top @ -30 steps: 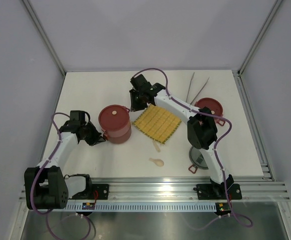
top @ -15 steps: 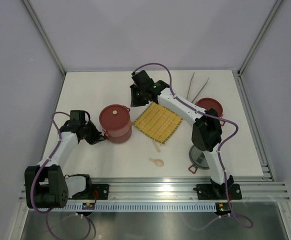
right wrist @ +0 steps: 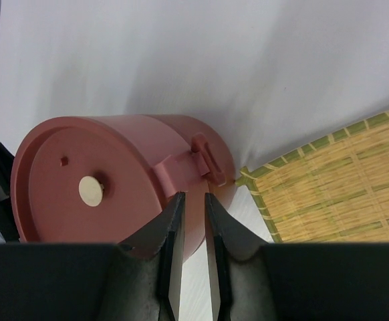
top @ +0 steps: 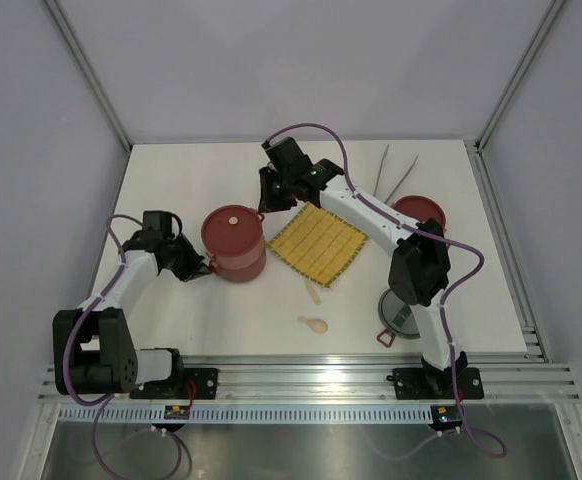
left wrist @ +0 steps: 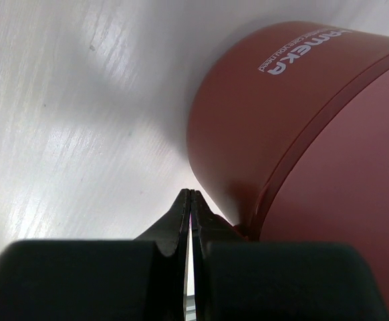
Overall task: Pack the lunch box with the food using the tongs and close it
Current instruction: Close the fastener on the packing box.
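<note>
The lunch box [top: 233, 243] stands tall near the middle of the table [top: 171, 180]. The left gripper [top: 203, 268] touches its lower left side, fingers pressed together, so that side is blocked. The right gripper [top: 269, 205] hangs close behind the box, and its arm reaches over the flat yellow mat [top: 314, 246] just right of the box. There is room to pass in front of the box. The tongs [top: 391, 175] and a red lid [top: 418, 212] lie far right. A spoon [top: 313, 323] lies in front.
</note>
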Robot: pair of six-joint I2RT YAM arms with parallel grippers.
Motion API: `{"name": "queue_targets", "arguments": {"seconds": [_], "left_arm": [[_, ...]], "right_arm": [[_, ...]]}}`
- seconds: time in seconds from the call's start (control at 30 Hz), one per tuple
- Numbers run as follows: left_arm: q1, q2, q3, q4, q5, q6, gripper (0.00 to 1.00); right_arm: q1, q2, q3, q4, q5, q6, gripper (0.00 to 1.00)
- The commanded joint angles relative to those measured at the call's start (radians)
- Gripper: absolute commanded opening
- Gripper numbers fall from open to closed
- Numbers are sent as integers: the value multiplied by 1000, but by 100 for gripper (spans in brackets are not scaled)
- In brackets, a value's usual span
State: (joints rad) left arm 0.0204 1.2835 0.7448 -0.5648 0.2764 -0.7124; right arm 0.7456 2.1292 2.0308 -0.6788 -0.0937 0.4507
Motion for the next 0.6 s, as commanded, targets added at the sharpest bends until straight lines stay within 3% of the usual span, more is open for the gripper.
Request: {"name": "queue_targets", "arguments": {"seconds": [0.0,0.33,0.57], "left_arm": [[-2,5,71,80,17,-1,0],[-2,30,97,72,27,13,0],[-2,30,97,68,29,14,0]], "right_arm": [[12,29,42,1,-67,-23,25],[6,141,78,-21,-9,-15,24],[6,127,4,11,-12,-3,20]]}}
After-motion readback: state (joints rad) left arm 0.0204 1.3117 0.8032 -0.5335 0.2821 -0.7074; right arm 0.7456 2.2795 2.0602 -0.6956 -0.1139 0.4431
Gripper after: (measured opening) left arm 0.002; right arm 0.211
